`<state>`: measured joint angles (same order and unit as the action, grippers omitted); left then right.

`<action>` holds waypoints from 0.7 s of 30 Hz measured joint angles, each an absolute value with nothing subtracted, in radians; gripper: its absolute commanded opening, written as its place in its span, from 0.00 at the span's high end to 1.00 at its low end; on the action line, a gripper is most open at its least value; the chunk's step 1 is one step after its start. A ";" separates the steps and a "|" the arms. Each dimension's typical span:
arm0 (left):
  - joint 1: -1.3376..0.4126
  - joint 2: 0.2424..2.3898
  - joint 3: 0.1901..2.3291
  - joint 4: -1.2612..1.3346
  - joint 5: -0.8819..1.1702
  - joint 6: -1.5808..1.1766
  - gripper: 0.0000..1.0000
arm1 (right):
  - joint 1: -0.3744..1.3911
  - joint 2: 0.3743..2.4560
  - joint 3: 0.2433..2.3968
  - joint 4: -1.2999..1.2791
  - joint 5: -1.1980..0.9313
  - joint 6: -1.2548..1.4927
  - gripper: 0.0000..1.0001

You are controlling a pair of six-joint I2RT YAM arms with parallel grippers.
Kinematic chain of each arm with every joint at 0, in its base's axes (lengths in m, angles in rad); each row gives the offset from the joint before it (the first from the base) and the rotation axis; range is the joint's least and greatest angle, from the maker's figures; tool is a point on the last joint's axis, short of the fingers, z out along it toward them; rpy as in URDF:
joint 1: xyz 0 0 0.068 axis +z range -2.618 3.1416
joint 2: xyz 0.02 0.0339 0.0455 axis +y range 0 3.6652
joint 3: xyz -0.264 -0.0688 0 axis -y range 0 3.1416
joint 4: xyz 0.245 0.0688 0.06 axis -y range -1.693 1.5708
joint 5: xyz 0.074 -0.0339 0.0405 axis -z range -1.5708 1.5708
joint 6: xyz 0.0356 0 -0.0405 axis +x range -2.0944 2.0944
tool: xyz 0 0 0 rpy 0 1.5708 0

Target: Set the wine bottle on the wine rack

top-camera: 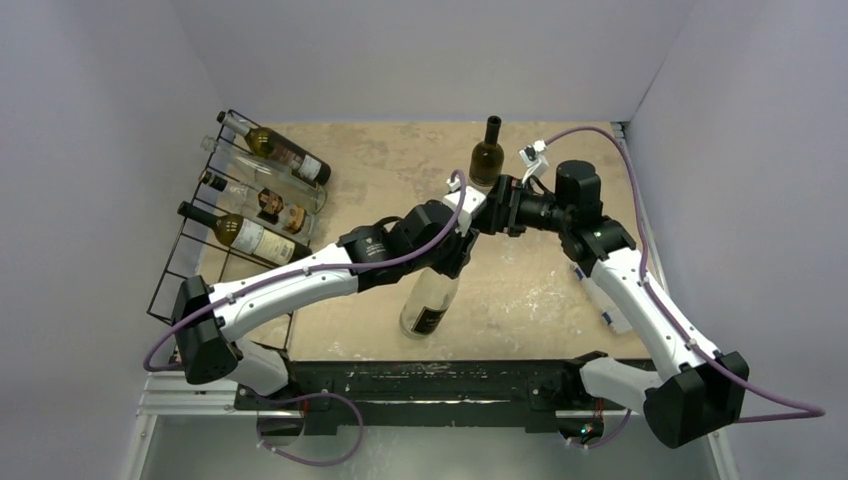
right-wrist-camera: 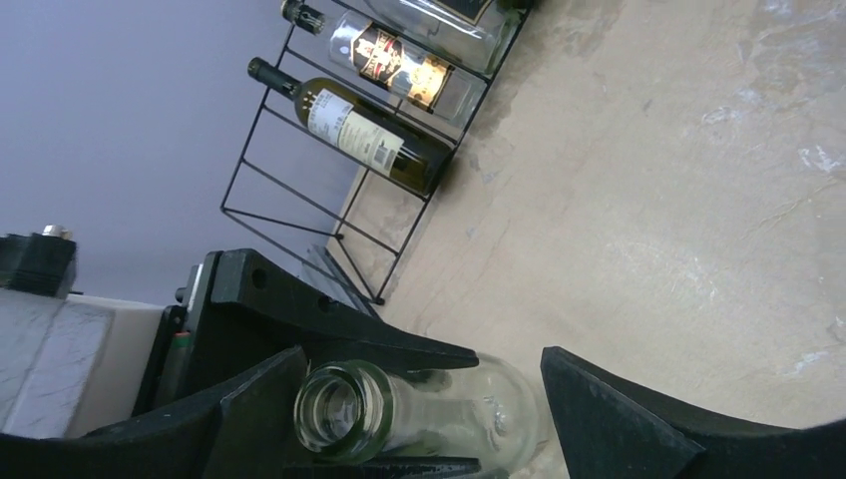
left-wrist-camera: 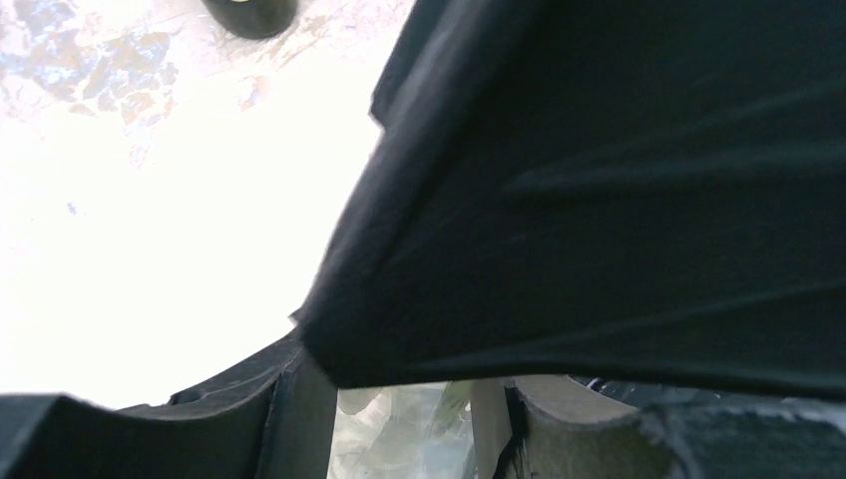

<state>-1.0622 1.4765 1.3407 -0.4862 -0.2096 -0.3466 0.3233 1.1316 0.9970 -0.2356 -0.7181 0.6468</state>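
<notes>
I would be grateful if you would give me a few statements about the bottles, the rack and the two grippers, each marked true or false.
1. The right gripper is open, with a finger on either side of the clear bottle's mouth. True.
2. The clear bottle lies in the wine rack. False: the left gripper holds it by the neck, near the middle of the table.
3. A dark green bottle stands upright on the far part of the table. True.
4. The wine rack holds no bottles. False: several labelled bottles lie in it.
</notes>
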 measured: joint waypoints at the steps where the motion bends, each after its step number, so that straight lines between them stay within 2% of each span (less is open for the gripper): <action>1: -1.061 1.471 1.337 -0.487 -0.215 -0.347 1.00 | 0.325 1.129 1.006 -0.249 -0.702 0.644 0.09; 8: -1.013 1.392 1.269 -0.518 -0.248 -0.368 1.00 | 0.320 1.098 1.098 -0.345 -0.569 0.603 0.01; 15: -0.924 1.287 1.205 -0.543 -0.273 -0.401 1.00 | 0.320 1.085 1.123 -0.408 -0.466 0.554 0.01; 21: -0.855 1.176 1.169 -0.619 -0.311 -0.416 1.00 | 0.320 1.085 1.104 -0.402 -0.459 0.538 0.01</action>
<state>-0.8547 1.1763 1.1687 -0.6193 -0.3107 -0.4160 0.3199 1.0851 1.1042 -0.4015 -0.4591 0.5377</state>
